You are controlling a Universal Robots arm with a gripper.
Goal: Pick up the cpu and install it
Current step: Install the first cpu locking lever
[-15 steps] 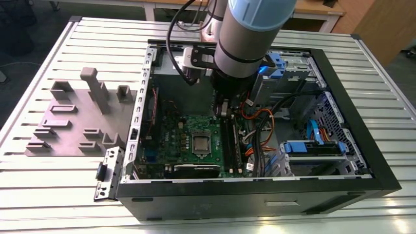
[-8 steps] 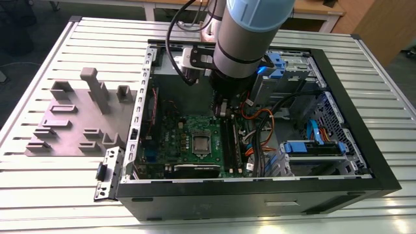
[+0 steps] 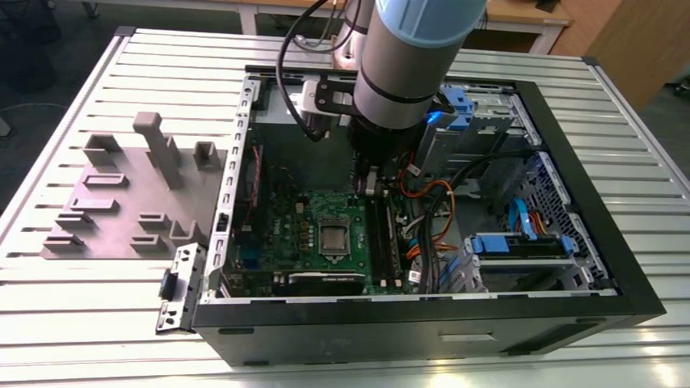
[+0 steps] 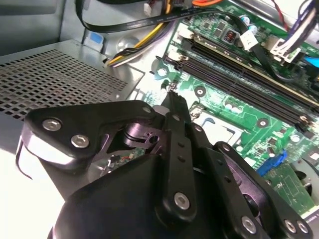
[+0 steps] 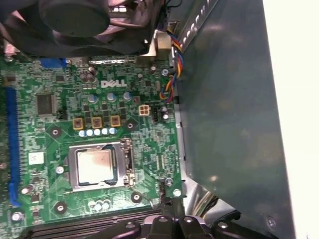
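Slatted metal table [image 3: 97, 323] carries an open computer case [image 3: 431, 323] with a green motherboard [image 5: 149, 144] inside. Centre-left in the first wrist view, the cpu [image 5: 94, 165] sits flat in its socket frame [image 5: 102, 185]. At that frame's lower edge, the gripper [image 5: 172, 221] shows narrow, fingers nearly together, holding nothing, apart from the chip.
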